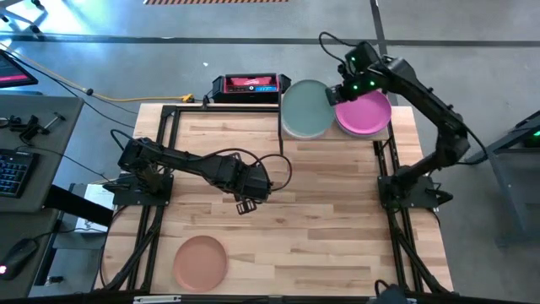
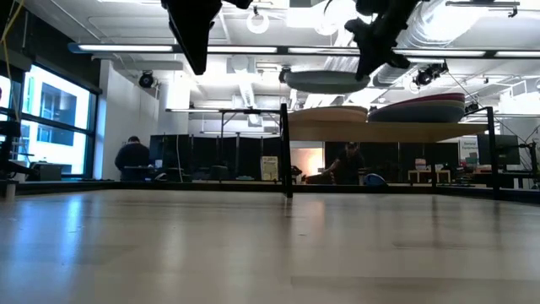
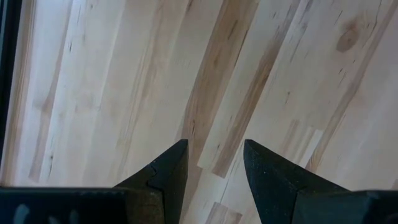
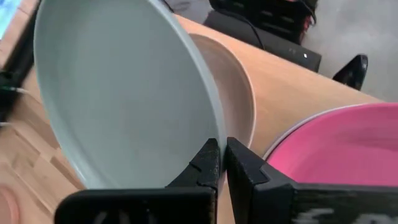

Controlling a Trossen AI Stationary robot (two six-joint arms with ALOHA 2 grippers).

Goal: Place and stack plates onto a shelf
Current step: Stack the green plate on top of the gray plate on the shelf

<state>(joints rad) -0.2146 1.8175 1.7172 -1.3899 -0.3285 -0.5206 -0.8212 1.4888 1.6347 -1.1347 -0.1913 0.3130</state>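
My right gripper (image 1: 337, 93) is over the shelf at the table's far right and is shut on a pale grey-green plate (image 1: 305, 108), held above the shelf board (image 2: 380, 131). Under that plate a beige plate (image 4: 239, 93) lies on the shelf. Beside it a magenta plate (image 1: 364, 114) tops a stack (image 2: 422, 110) on the shelf. A peach plate (image 1: 201, 260) rests flat on the tabletop near the near left corner. My left gripper (image 1: 246, 204) hangs open over bare wood at the table's middle, touching nothing. My right gripper pinches the grey-green plate's rim (image 4: 210, 127) between its two fingers, on the side facing the magenta plate. The fingers come slanting down from the table's right. The plate is lifted clear above the beige plate and sits nearly level (image 2: 325, 81).
Black frame rails run along the table's left (image 1: 156, 169) and right (image 1: 390, 169) sides. A thin black shelf post (image 2: 285, 152) stands at the shelf's left end. A red-and-black box (image 1: 246, 86) sits beyond the far edge. People stand in the room behind.
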